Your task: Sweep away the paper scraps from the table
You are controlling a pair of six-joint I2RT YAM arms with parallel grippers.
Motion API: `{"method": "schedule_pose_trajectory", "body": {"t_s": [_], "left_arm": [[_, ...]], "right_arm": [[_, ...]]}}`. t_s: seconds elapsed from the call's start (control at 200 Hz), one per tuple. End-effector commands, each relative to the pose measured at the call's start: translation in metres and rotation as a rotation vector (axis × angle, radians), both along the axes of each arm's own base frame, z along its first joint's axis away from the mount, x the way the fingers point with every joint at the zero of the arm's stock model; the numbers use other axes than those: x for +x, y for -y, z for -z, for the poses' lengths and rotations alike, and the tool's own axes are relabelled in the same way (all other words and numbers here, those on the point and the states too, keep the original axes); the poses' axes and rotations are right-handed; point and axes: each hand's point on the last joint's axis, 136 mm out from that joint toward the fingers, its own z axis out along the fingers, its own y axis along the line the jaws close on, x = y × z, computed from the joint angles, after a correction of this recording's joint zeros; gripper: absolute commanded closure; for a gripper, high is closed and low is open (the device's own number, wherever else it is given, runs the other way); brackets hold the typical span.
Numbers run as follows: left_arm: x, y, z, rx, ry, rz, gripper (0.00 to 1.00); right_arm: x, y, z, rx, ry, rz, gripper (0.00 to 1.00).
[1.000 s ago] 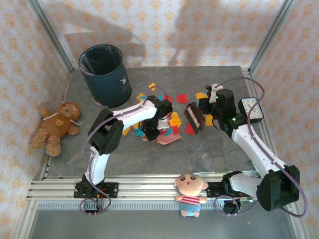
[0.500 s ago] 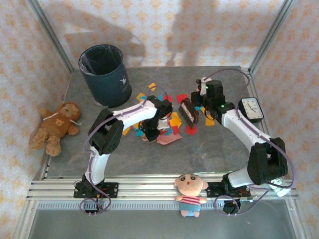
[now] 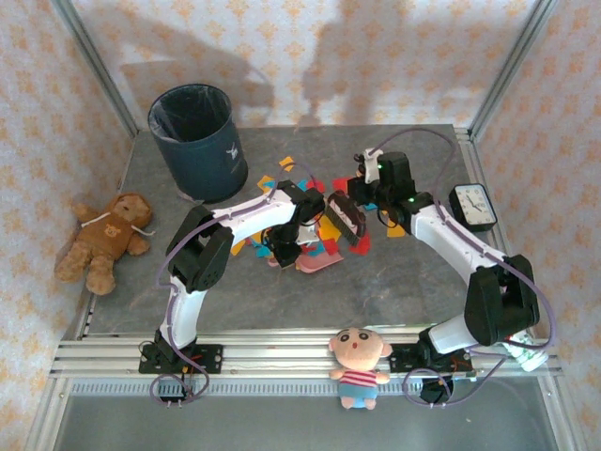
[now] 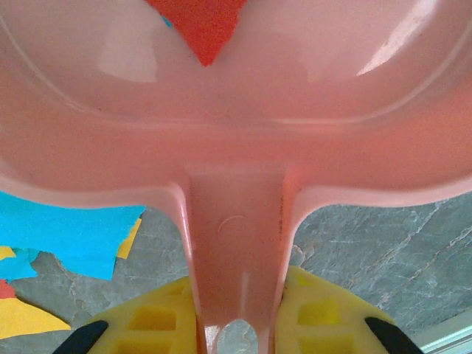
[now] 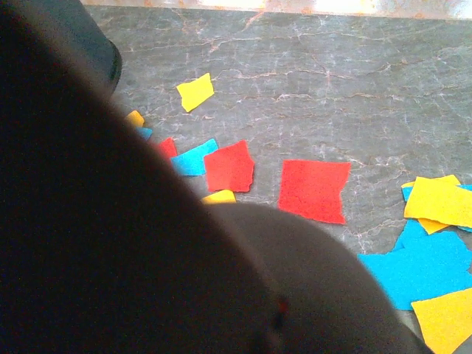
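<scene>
The left fingers [image 4: 155, 326], yellow-padded, are clenched on the narrow handle of a glossy pink plastic dustpan [image 4: 236, 140]. One red piece lies in the dustpan, and blue and yellow pieces lie just beside these fingers on their left. The right fingers [image 3: 366, 199] are clamped on a dark oval hand brush [image 3: 345, 218], which stands just right of the dustpan. Small flat squarish red, orange, yellow and blue paper scraps [image 5: 313, 190] lie scattered between the two sets of fingers and beyond the brush, on the dark grey stone-patterned bench [image 3: 404, 291]. A dark blue round bin [image 3: 197, 141] stands at the far left.
</scene>
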Motion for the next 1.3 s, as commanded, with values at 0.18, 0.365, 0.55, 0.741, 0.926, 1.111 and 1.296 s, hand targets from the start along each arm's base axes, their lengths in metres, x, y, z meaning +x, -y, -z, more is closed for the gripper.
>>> {"method": "schedule_pose_trajectory", "body": {"t_s": [0.18, 0.365, 0.55, 0.741, 0.926, 1.111, 1.296], "left_arm": [[0.005, -0.001, 0.002, 0.003, 0.012, -0.026, 1.0], [0.007, 0.006, 0.002, -0.027, 0.011, -0.027, 1.0], [0.009, 0.015, 0.003, -0.072, 0.012, -0.02, 1.0], [0.012, 0.017, 0.006, -0.078, 0.025, -0.01, 1.0], [0.013, 0.014, 0.005, -0.074, 0.04, -0.005, 1.0], [0.016, 0.014, -0.006, -0.102, 0.1, -0.01, 1.0], [0.015, 0.016, -0.024, -0.162, 0.145, -0.025, 1.0]], "right_arm": [[-0.031, 0.003, -0.001, 0.033, -0.049, -0.015, 1.0], [-0.04, 0.001, -0.001, 0.07, -0.065, -0.019, 1.0], [-0.042, -0.005, -0.011, 0.146, -0.054, -0.019, 1.0], [-0.043, 0.0, -0.025, 0.173, -0.01, 0.014, 1.0], [-0.044, 0.016, -0.038, 0.154, 0.039, 0.089, 1.0], [-0.051, 0.028, -0.06, 0.178, 0.092, 0.144, 1.0], [-0.056, 0.056, -0.074, 0.16, 0.159, 0.28, 1.0]]}}
